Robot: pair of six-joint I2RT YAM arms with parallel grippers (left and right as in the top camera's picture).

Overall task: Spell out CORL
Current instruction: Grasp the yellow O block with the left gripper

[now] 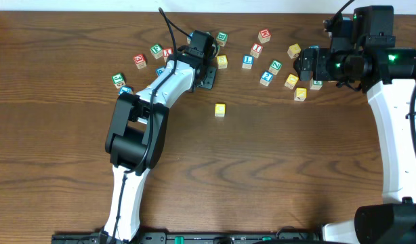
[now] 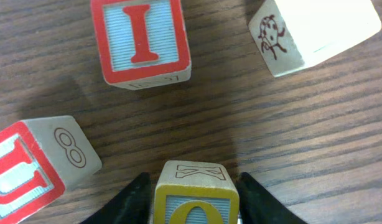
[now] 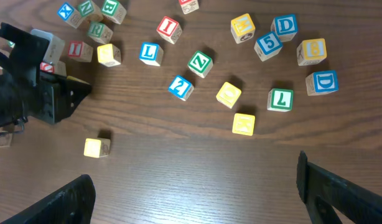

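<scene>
Left end effector [image 2: 194, 190] straddles O cube [image 2: 196, 208], grip unconfirmed: shallow bite could twist it free, nudging U cube [image 2: 29, 168] just left. Right end effector [image 3: 200, 193] wide open.

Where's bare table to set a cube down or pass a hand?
Free: the wide bare table nearer the robot than the lone yellow cube, between the left arm and right arm; also the far-left corner, left of the cubes. Crowded: the far strip of letter cubes, from the left fingers flanking the yellow O cube across to the right fingers.
</scene>
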